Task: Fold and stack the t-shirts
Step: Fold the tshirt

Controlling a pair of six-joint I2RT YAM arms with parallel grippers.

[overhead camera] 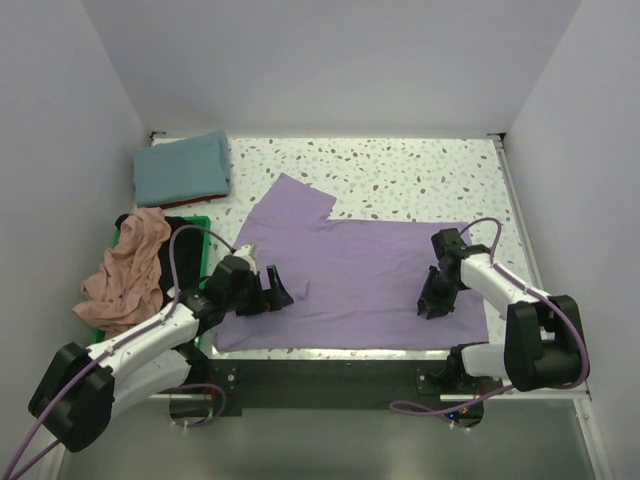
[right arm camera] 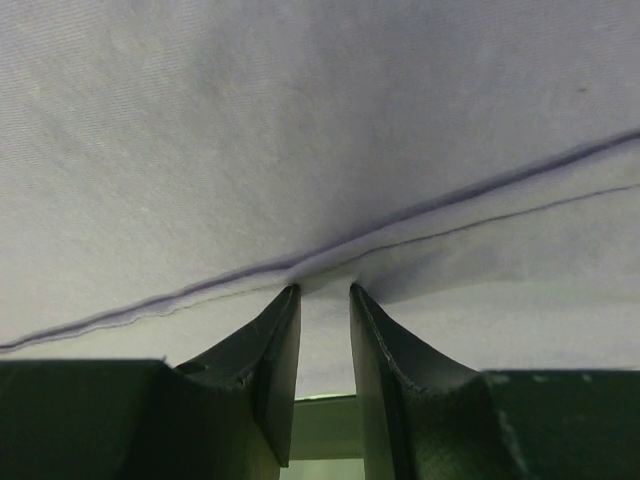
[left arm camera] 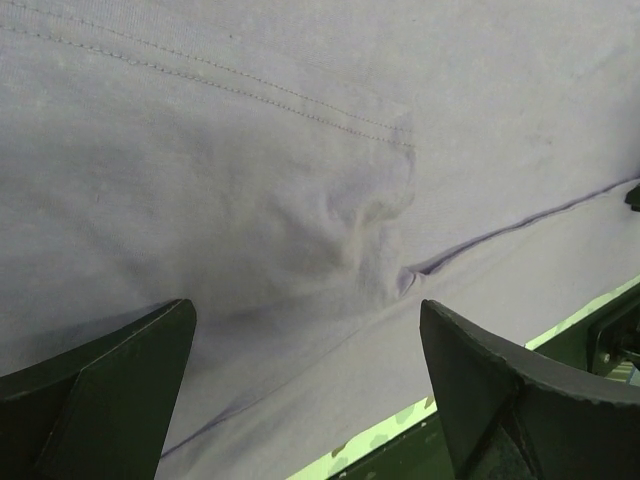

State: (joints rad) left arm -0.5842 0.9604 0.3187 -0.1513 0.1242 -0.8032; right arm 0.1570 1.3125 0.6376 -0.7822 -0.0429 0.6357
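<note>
At the far left a salmon t-shirt (overhead camera: 125, 272) drapes over the green bin (overhead camera: 204, 221), with a black t-shirt (overhead camera: 177, 223) under it. Behind them a folded teal t-shirt (overhead camera: 182, 167) lies on the speckled table (overhead camera: 420, 175). The left gripper (overhead camera: 270, 290) sits low over the near-left part of the lavender t-shirt (overhead camera: 360, 270) — jaws spread wide, holding nothing. That shirt lies flat mid-table, 1 sleeve pointing back. At its right side the right gripper (overhead camera: 432, 302) has its jaws nearly together — holding nothing yet, just over a crease in the cloth.
</note>
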